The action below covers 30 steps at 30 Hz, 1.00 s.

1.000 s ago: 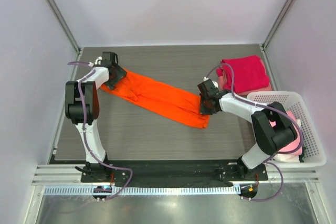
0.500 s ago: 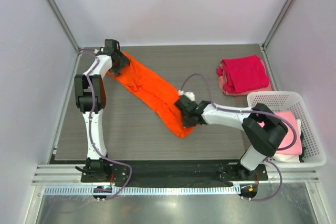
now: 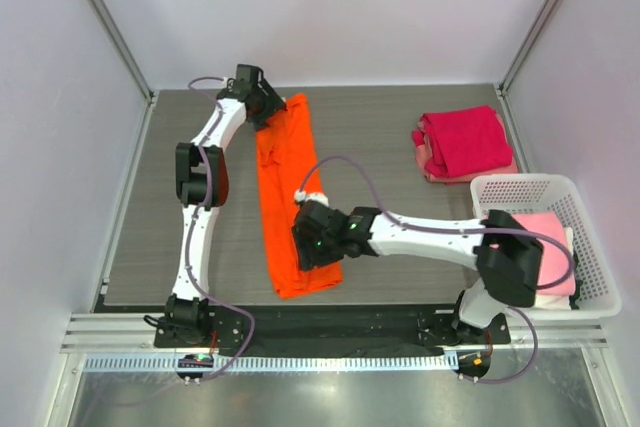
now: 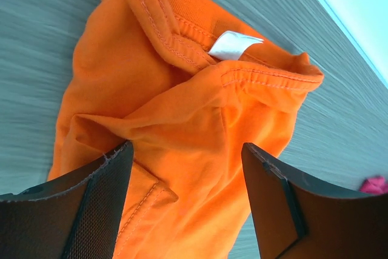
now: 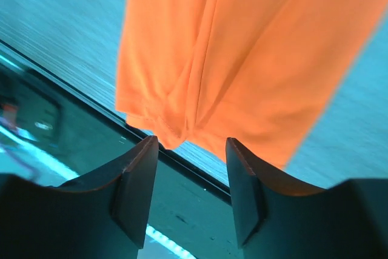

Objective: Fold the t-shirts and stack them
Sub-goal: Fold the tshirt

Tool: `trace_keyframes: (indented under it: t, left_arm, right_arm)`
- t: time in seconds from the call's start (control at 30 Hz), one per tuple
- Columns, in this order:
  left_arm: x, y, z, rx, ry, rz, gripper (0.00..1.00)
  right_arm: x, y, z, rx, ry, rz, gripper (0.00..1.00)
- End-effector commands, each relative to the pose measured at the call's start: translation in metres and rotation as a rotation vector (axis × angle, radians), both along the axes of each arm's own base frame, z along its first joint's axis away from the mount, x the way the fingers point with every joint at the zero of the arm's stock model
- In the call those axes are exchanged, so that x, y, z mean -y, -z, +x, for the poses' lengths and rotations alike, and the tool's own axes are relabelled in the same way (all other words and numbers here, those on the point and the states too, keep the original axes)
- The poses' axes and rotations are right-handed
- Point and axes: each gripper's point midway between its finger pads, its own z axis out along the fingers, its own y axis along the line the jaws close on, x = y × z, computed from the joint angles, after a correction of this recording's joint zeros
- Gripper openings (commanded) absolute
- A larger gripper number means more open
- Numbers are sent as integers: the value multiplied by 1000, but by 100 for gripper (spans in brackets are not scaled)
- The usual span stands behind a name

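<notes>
A bright orange t-shirt [image 3: 283, 182] lies as a long narrow strip running from the far side of the table to its near edge. My left gripper [image 3: 268, 107] is at the far end of it, over the collar. Its jaws [image 4: 187, 150] stand wide apart, straddling loose orange cloth [image 4: 182, 89] near the white label [image 4: 233, 45]. My right gripper [image 3: 312, 250] hovers at the near end, open. The orange hem [image 5: 176, 131] lies just past its fingertips [image 5: 145, 150], and nothing is held. A folded magenta-red t-shirt [image 3: 465, 139] rests on a pale pink one [image 3: 430, 162] at the far right.
A white lattice basket [image 3: 592, 209] at the right edge holds pale pink t-shirts [image 3: 552, 232]. The table's dark near edge [image 5: 200, 180] runs just beyond the orange hem. Grey walls and metal posts close in the left, far and right sides.
Both arms swung the orange shirt from a diagonal to a front-to-back strip. The left gripper moved right along the far edge. The right gripper moved left and nearer, then opened and released the hem.
</notes>
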Motion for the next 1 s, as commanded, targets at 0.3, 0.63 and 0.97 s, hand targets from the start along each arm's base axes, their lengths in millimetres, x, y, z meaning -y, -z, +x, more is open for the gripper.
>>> trace_keyframes:
  t: [0.3,0.63,0.97]
  left_arm:
    - [58,-58,30,209,111,-122,80]
    - [44,-220,-21,498,279,-18,100]
    - [-2,-178,-235,170,192,41,93]
  right_arm:
    - [71,-31,70,58,233,106,56]
    - [64,20,22,-143,192,209,57]
    - [52,40,1,-238,173,241,51]
